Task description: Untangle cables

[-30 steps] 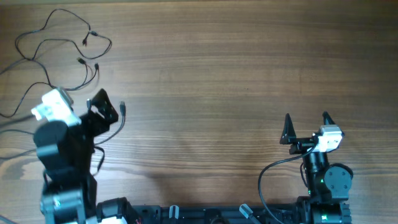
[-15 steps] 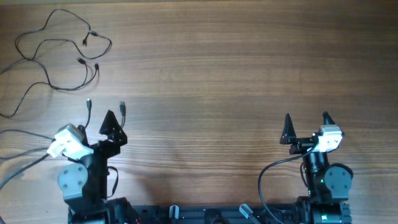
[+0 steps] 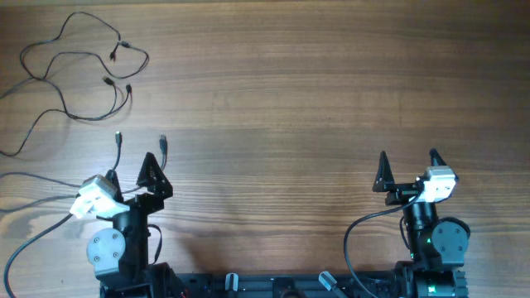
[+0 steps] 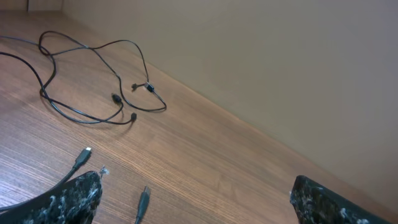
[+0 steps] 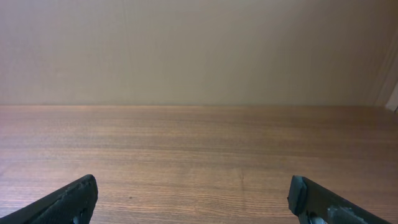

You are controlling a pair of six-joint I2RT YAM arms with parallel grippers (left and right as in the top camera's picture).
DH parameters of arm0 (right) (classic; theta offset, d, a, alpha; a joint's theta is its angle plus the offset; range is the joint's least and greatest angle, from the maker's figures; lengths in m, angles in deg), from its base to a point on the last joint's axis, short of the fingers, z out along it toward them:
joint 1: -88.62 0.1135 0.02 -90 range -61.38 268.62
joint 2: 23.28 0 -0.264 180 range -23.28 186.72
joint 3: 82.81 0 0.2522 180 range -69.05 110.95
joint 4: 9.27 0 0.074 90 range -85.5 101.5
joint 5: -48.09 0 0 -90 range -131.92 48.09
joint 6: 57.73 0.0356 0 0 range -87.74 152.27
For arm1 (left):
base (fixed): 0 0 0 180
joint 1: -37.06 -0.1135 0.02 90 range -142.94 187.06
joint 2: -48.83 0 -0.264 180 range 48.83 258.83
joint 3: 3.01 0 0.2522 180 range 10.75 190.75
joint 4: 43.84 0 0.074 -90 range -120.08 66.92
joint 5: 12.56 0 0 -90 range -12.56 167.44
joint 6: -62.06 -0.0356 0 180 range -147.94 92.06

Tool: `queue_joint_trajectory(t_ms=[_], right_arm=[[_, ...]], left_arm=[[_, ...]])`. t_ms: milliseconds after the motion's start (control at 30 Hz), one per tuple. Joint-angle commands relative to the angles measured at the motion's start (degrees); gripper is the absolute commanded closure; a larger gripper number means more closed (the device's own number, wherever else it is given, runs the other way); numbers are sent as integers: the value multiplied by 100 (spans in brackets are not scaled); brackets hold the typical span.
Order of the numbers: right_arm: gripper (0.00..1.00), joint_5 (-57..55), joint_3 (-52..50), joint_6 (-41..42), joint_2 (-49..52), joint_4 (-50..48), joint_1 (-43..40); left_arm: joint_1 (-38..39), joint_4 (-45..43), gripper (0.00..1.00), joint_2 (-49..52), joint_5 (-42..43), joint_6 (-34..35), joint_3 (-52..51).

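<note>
While left jaws gape, cables (image 4: 148,87) ahead, untouched.

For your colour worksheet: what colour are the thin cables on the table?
The cables are black, clearest in the left wrist view.

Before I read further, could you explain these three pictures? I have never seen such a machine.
Two robot arms stand at a wooden table, each ending in a two-finger gripper. One picture looks down from above. The other two come from cameras on the wrists; the dark shapes in their lower corners are each gripper's own fingers. Thin black cables lie loosely tangled at the far left, and two plug ends lie near the left gripper. Both it and the right gripper are open and hold nothing.
</note>
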Motion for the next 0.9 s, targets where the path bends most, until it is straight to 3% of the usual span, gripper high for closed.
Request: queue_joint_trajectory(t_ms=[0, 200, 500, 867], right_arm=[[0, -37, -7, -72, -57, -17, -22], [0, -37, -7, -72, -57, -17, -22], [0, -37, -7, -72, -57, -17, -22], [0, -37, -7, -72, -57, -17, -22]], left_arm=[[7, -42, 0, -177, 50, 35, -129], [7, -55, 0, -177, 52, 35, -153], [374, -1220, 0, -177, 4, 9, -970], [553, -1670, 0, -177, -44, -162, -1311]])
